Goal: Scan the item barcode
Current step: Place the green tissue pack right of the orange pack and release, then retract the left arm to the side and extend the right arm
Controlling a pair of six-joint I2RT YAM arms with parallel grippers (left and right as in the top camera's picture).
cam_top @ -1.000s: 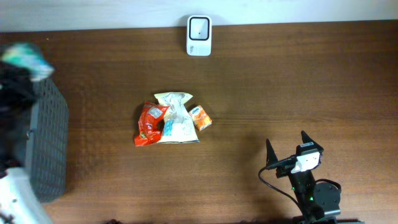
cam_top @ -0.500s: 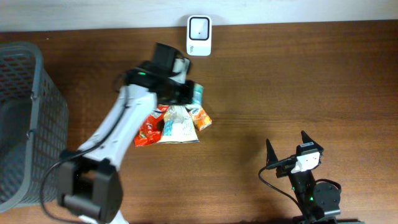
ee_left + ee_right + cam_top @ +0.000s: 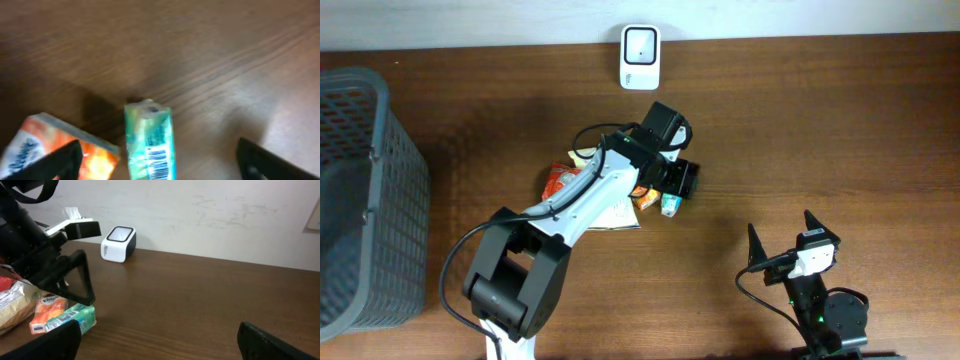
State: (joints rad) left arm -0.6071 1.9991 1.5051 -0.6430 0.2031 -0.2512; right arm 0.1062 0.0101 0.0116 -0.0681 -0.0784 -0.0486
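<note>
Standing far left: dark grey plastic mesh basket (image 3: 360,200), upright on the dark brown wooden surface (image 3: 840,120), well apart from everything else.
Packet heap: red foil snack packet (image 3: 556,188) and white paper-look snack bag (image 3: 616,211), overlapping near the middle of the surface; the left arm crosses above them and hides part of both.
Scanner: small white box-shaped barcode scanner (image 3: 640,44) with a dark window on top, at the far edge by the wall, apart from the heap.
Orange pack: small orange-and-white tissue pack (image 3: 45,142), lying flat at the right side of the heap, tucked under the left arm in the overhead view.
Task item: small green tissue pack (image 3: 150,145), lying flat on the surface just right of the orange pack. The two look to be touching, though the blur leaves this uncertain. A white barcode label faces up towards the left wrist camera. The pack sits near the scanner's side of the surface but well short of it.
Left arm: reaches from the near edge diagonally over the heap, wrist above the green pack.
Left fingers (image 3: 55,161): spread wide, one on each side of the green pack with clear gaps; nothing gripped.
Right fingers (image 3: 754,252): spread wide, holding nothing, pointing up from the near right of the surface, well apart from the packs.
</note>
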